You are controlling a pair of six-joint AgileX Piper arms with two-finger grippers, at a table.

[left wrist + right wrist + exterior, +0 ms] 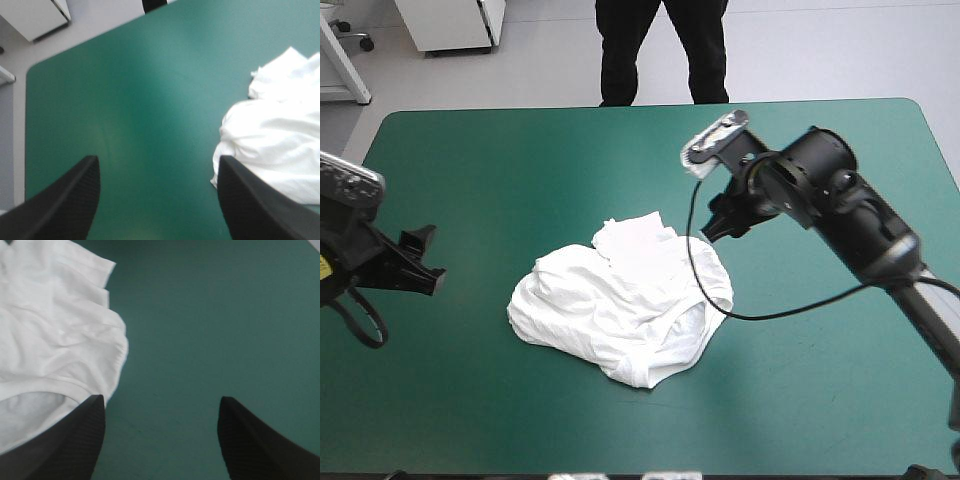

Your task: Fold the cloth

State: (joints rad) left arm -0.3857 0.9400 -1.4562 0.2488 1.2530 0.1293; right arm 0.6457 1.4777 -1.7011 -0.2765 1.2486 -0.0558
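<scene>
The white T-shirt (625,300) lies as a crumpled heap near the middle of the teal-green table. My left gripper (420,262) hovers near the table's left side, open, its black fingers apart over bare cover; in the left wrist view (157,200) the T-shirt (272,135) lies beside one finger, untouched. My right gripper (715,225) hangs just beyond the heap's far right edge, open. In the right wrist view (160,440) the T-shirt (55,345) spreads beside and partly under one finger (75,440), its hem and collar band visible. Nothing is held.
Bare teal-green cover (520,160) surrounds the heap on all sides. The table's far edge (620,106) and its rounded far left corner (32,67) are in view.
</scene>
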